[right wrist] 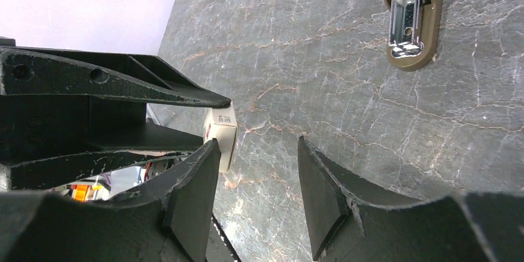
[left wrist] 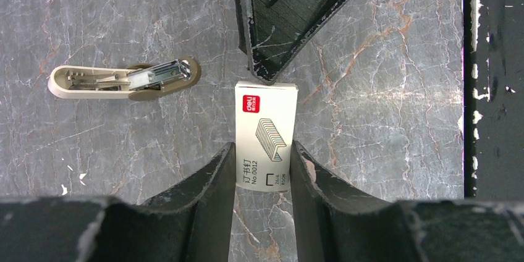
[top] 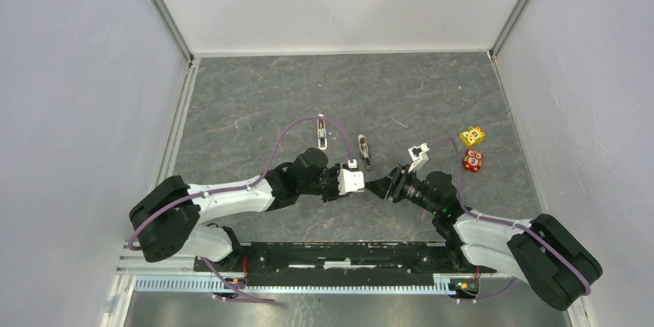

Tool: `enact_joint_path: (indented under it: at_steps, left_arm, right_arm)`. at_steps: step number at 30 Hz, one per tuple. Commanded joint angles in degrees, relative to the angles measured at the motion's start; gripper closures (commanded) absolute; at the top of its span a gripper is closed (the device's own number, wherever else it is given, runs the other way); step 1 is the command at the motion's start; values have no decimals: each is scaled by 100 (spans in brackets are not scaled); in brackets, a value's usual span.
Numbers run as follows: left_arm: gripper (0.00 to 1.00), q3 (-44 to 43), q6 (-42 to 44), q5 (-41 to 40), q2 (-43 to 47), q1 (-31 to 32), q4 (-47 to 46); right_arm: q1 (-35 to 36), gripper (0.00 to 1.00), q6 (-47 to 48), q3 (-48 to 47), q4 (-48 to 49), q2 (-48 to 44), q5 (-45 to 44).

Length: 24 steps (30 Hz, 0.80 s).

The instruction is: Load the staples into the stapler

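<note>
While the left end effector (left wrist: 264, 149) clamps the staple box (left wrist: 266, 117) by its two long sides, roughly half of the box sticks out past the fingertips. Its printed face is turned to the wrist camera, with a red logo patch at the free end and a drawing of a staple strip in the middle. The staples themselves cannot be seen. The box sits between the two arms, low over the grey marbled surface (top: 254, 103); whether it touches the surface I cannot tell.

The right end effector (right wrist: 258, 144) faces it from the opposite side. Its jaws stand moderately apart with only bare surface between them, gripping nothing. One of its fingers (left wrist: 272, 39) has its tip at the free end of the box, touching it or just short of it. In the right wrist view the box lies just past one fingertip rather than in the gap.

The stapler (left wrist: 133, 80) lies on the surface just beyond the two end effectors, opened up, with its pale top arm swung back and the metal magazine exposed over the brown base. A pale object (top: 321, 133) of about the same length that I cannot identify lies to its left. A yellow cube (top: 472, 136) and a red cube (top: 473, 160), both with cartoon faces, sit near each other off to the right, well apart from the box.
</note>
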<state>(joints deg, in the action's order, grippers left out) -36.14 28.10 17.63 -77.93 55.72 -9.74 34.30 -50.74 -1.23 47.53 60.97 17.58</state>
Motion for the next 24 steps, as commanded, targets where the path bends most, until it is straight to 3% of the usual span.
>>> enact_joint_path:
  at_steps: [1, 24]
  left_arm:
    - [57, 8, -129, 200, 225, 10, -507]
    - [57, -89, -120, 294, 240, 14, -547]
  right_arm:
    - [-14, 44, -67, 334, 474, 89, 162]
    - [33, 46, -250, 403, 863, 359, 314]
